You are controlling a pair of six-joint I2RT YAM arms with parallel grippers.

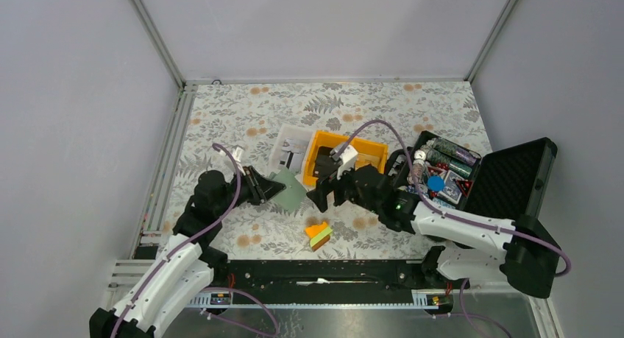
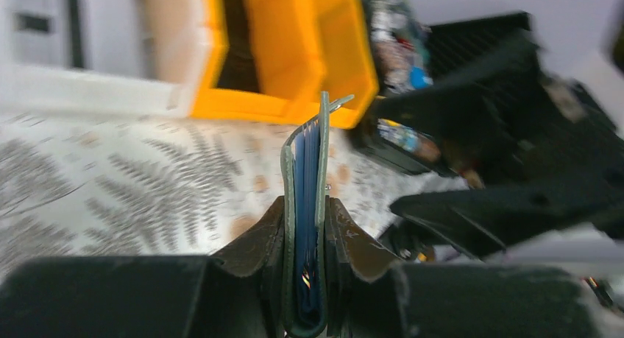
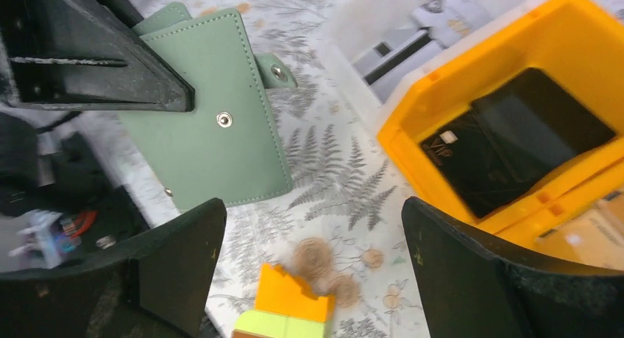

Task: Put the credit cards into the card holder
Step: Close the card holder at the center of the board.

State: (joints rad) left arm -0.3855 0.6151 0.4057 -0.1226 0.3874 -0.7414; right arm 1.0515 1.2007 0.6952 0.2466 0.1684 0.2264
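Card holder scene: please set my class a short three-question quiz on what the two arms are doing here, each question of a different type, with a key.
1. True or false: the left tool is shut on the card holder.
2. Where does a black card lie? A in the yellow bin; B on the wedge block; C on the table.
3. Fill in: the jaws of the right tool stand ____.
Key: 1 true; 2 A; 3 open.
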